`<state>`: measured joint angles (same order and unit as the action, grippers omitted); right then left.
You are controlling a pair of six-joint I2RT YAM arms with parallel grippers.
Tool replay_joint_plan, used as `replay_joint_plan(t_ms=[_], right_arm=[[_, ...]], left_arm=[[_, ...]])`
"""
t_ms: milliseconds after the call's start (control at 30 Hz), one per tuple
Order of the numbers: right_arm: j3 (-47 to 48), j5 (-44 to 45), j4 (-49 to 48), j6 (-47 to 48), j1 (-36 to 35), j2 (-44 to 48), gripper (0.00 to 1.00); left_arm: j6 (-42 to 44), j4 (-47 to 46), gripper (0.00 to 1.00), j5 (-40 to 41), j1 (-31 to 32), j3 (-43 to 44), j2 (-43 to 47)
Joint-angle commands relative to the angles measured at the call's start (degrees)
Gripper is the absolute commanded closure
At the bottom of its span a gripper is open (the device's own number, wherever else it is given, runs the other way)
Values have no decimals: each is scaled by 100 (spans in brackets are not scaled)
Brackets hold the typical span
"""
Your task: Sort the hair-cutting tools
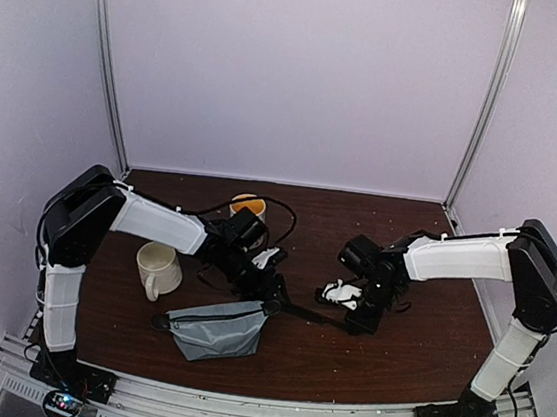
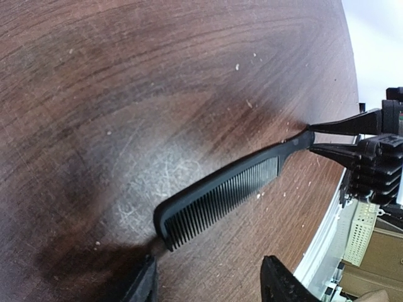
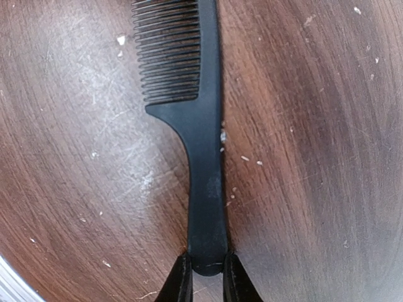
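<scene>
My right gripper (image 3: 206, 277) pinches the comb (image 3: 201, 157) by its handle tip. The comb points straight away from those fingers. Its toothed end lies just in front of my left gripper (image 2: 211, 283), whose fingers are wide apart.

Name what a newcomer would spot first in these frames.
The long black comb stands out, stretched between the two arms at mid-table. The right gripper pinches the tip of its handle, while the left gripper stands open at the toothed end. In the top view, a grey zip pouch lies near the front edge, with a cream mug just behind it to the left.
</scene>
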<state>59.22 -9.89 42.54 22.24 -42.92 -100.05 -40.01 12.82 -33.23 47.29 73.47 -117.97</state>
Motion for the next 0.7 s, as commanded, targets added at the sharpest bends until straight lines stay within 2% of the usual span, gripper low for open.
replay_joint_plan(t_ms=[0, 467, 667], right_arm=[[-215, -563, -136, 2, 164, -543, 93], [111, -1704, 305, 494, 771, -882, 95], [169, -1865, 407, 573, 846, -931, 95]], left_arm=[[-131, -161, 41, 74, -77, -243, 5], [-283, -155, 40, -115, -129, -28, -359], [-367, -236, 40, -188, -135, 167, -551]])
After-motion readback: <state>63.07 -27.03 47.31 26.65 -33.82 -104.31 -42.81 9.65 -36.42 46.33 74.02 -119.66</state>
